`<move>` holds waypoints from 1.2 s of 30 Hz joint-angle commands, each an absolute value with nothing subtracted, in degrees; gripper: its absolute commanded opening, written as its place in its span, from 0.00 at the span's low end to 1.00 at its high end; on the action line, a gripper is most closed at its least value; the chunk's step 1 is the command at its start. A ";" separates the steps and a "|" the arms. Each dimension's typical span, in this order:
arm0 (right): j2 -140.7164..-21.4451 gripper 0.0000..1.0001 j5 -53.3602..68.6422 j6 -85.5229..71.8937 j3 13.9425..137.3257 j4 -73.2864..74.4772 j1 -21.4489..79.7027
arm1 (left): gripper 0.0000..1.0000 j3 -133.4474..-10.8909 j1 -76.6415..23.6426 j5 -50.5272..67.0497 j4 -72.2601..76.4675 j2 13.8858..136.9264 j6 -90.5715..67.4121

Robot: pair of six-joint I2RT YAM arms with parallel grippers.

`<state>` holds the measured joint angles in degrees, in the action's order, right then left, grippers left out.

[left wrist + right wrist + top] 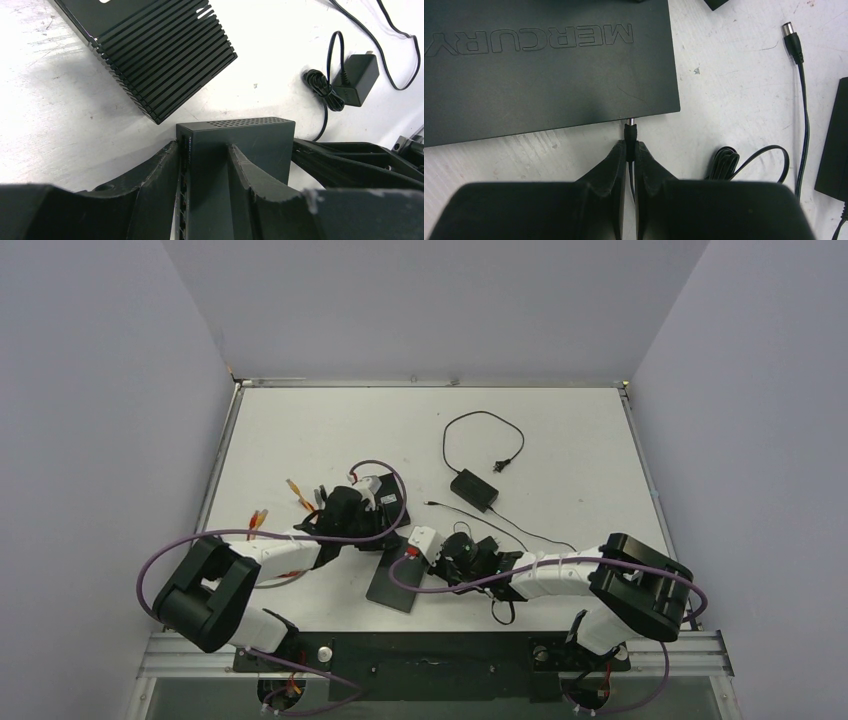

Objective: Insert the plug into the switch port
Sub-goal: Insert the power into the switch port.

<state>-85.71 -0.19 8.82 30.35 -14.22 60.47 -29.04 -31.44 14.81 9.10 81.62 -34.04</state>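
Plug (630,131) tip at switch (549,75) edge, pinched in right claw (630,148).

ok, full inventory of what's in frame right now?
table: 1, white, whole work surface
MERCURY switch: 1, black, lying flat ahead of right gripper
barrel plug: 1, black, in right gripper, tip at switch's edge
spare plug: 1, black, loose on table past switch's corner
power adapter: 1, black, mid-table
cable coil: 1, black, beside right gripper
ribbed box: 1, black, beyond switch, left wrist and top views
orange-tipped leads: about 4, table's left side
left gripper: 1, black, at switch's far end, grip unclear
right gripper: 1, black, shut on barrel plug
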 commanded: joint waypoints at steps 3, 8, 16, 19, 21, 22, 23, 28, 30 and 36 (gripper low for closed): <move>-82.84 0.00 -2.12 7.12 30.99 -27.72 61.29 | 0.33 -26.89 -36.30 21.54 5.85 81.42 -35.88; -81.56 0.00 -2.98 6.71 30.74 -28.66 61.35 | 0.33 -25.90 -37.26 21.56 6.35 80.80 -36.37; -80.82 0.00 -1.99 6.94 31.17 -29.66 61.34 | 0.32 -24.66 -38.14 21.54 6.89 79.68 -36.82; -81.08 0.00 -1.49 7.95 31.92 -29.51 61.30 | 0.32 -24.30 -38.50 21.61 7.30 79.01 -36.94; -81.27 0.00 -1.04 8.63 32.46 -29.43 61.34 | 0.32 -24.19 -38.72 21.77 7.37 78.75 -36.72; -81.29 0.00 -0.68 8.84 32.70 -29.55 61.30 | 0.32 -24.18 -38.90 21.83 7.42 78.62 -36.68; -81.30 0.00 -0.60 9.26 32.79 -29.67 61.29 | 0.32 -24.13 -38.96 22.05 7.61 78.51 -36.66; -81.13 0.00 2.47 11.45 33.62 -30.22 61.19 | 0.32 -23.91 -39.96 22.33 8.35 78.42 -36.67; -81.02 0.00 3.60 12.30 34.00 -30.23 61.15 | 0.32 -23.91 -40.14 22.32 8.55 78.59 -36.58; -80.51 0.00 7.17 14.15 34.75 -30.98 60.78 | 0.31 -23.82 -40.51 22.32 9.16 79.17 -36.35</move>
